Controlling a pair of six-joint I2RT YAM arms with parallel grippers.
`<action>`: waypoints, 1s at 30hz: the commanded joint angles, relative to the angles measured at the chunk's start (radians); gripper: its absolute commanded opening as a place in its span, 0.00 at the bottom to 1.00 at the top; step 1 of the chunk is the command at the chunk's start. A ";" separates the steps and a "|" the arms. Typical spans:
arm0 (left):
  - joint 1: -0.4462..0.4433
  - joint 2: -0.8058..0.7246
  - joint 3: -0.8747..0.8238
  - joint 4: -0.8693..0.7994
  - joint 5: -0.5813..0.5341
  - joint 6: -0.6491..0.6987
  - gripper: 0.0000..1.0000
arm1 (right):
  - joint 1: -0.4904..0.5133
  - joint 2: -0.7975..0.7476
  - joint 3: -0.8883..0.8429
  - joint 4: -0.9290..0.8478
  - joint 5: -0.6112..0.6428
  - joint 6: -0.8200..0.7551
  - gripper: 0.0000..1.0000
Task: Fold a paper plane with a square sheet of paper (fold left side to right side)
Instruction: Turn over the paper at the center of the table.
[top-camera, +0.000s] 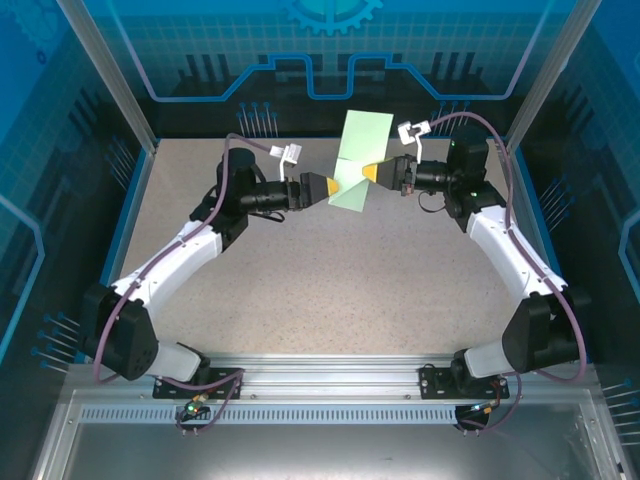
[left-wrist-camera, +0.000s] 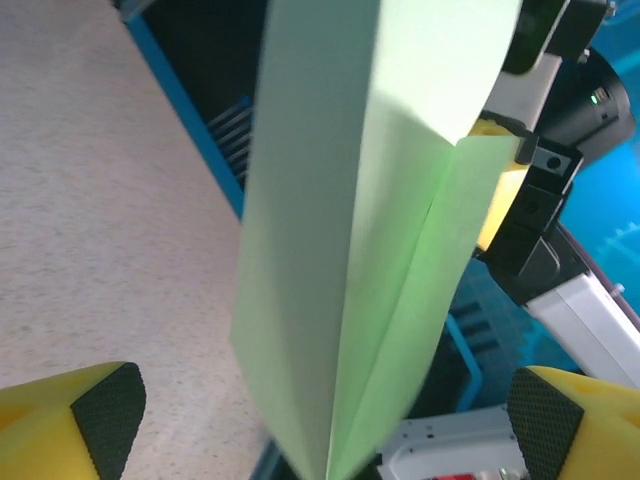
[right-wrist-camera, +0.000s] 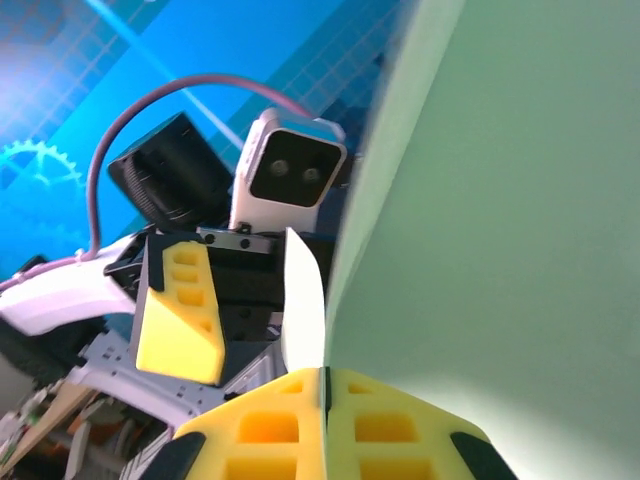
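Pointing right over the far middle of the worktop (top-camera: 300, 290), the left gripper (top-camera: 337, 189) has its jaws spread wide, gripping nothing, with the low corner of the sheet of paper (top-camera: 357, 158) between them. The pale green sheet is held up in the air, partly folded with a crease. Right of it, the right gripper (top-camera: 368, 173) has its jaws clenched on the sheet's edge.

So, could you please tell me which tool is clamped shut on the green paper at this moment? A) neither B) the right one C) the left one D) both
B: the right tool is pinched shut on the paper, while the left tool is spread wide open, with the paper hanging between its fingers.
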 joint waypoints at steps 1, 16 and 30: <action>-0.018 0.024 0.032 0.112 0.080 -0.053 0.94 | 0.033 -0.018 0.047 -0.037 -0.069 -0.028 0.03; -0.020 0.001 0.037 0.082 0.070 -0.031 0.38 | 0.046 -0.016 0.059 -0.091 -0.060 -0.049 0.06; -0.034 -0.012 0.110 -0.319 -0.189 0.199 0.11 | -0.067 -0.043 0.096 -0.524 0.239 -0.263 0.53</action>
